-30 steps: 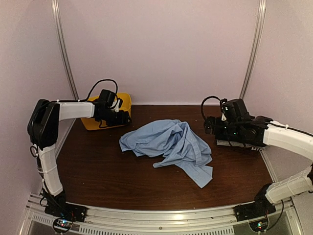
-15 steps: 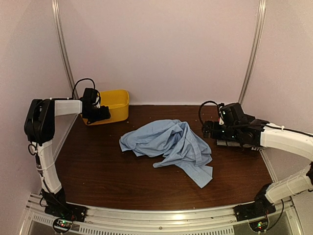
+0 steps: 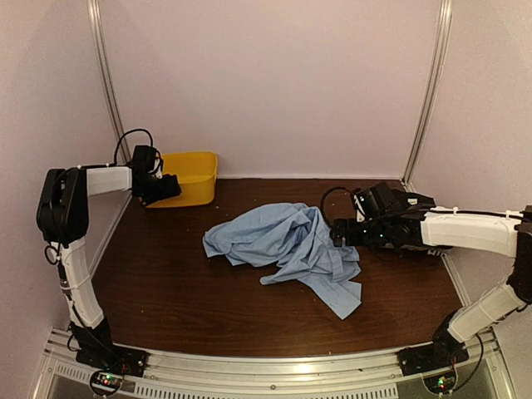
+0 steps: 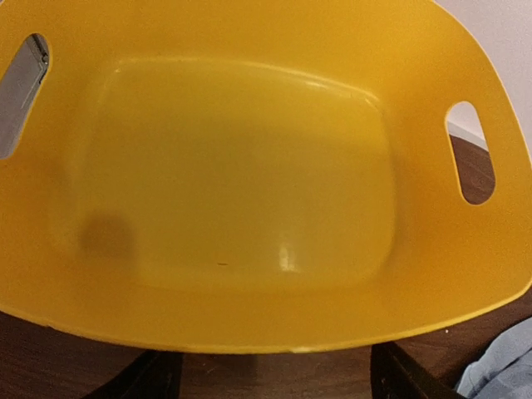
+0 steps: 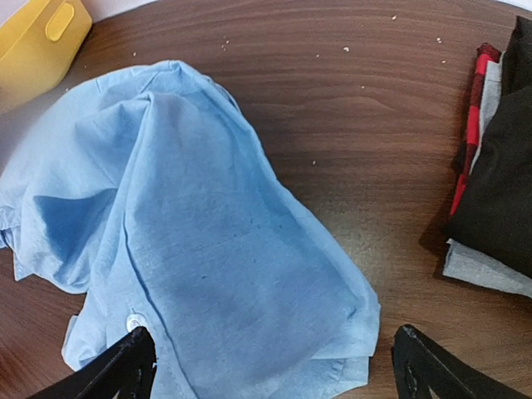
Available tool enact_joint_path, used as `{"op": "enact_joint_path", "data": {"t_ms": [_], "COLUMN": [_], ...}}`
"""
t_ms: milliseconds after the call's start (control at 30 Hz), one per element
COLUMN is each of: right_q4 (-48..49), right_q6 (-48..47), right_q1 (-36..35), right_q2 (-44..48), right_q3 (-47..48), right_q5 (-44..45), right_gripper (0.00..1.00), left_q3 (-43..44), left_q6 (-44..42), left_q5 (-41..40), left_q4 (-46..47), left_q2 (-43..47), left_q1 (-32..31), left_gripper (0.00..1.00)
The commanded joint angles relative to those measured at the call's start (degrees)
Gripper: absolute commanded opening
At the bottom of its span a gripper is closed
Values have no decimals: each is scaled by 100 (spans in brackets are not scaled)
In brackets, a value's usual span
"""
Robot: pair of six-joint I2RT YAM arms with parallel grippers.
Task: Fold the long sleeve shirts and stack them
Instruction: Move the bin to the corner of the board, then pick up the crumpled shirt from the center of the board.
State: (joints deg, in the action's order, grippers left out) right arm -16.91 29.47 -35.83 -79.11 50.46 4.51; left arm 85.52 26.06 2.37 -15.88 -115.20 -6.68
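Finds the light blue shirt (image 3: 285, 248) crumpled in a loose heap at the middle of the brown table (image 3: 166, 283), with one tail trailing toward the near right. Puts the right gripper (image 3: 337, 234) above the heap's right edge, hovering clear of the cloth. Shows, through the right wrist camera, both dark fingers (image 5: 125, 370) spread wide at the lower corners of the view, with blue cloth and one white button (image 5: 135, 319) lying beneath and between them and nothing pinched. Catches a folded pile at the right of that same view: a black shirt (image 5: 499, 183) on top, a pale grey shirt (image 5: 478, 266) underneath, and a strip of red-and-black checked cloth (image 5: 470, 125) peeking out along the left side. Places the left gripper (image 3: 173, 189) at the far left, just beside the yellow bin (image 3: 195, 170). Fills the left wrist view with that bin's hollow and its two handle slots. Leaves the left fingertips (image 4: 154, 376) set well apart just short of the near rim, clasping nothing.
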Motion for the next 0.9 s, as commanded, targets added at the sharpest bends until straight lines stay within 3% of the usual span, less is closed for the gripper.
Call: {"op": "enact_joint_path", "data": {"t_ms": [0,333,633,867], "right_q4": [36,-23,-384,-402], "right_q6": [-238,-392,-624,-656], "right_q1": [-230,-602,-587,-546], "right_q2": [-365,-1156,-1942,-2268], "right_q3": [393,942,1570,1693], "right_q5": [-182,-165,435,444], "right_gripper": [100,100,96,89], "left_q3": [-613,-2016,-2094,-1469], "left_q6": [181,11,-519,-842], "left_q5": [895,1527,1743,1391], "left_q4": [584,913,940,410], "left_q2": [769,2043,1524,722], "left_q1": [-40,-1298,-2011,-2209], "left_gripper": [80,84,85,79]}}
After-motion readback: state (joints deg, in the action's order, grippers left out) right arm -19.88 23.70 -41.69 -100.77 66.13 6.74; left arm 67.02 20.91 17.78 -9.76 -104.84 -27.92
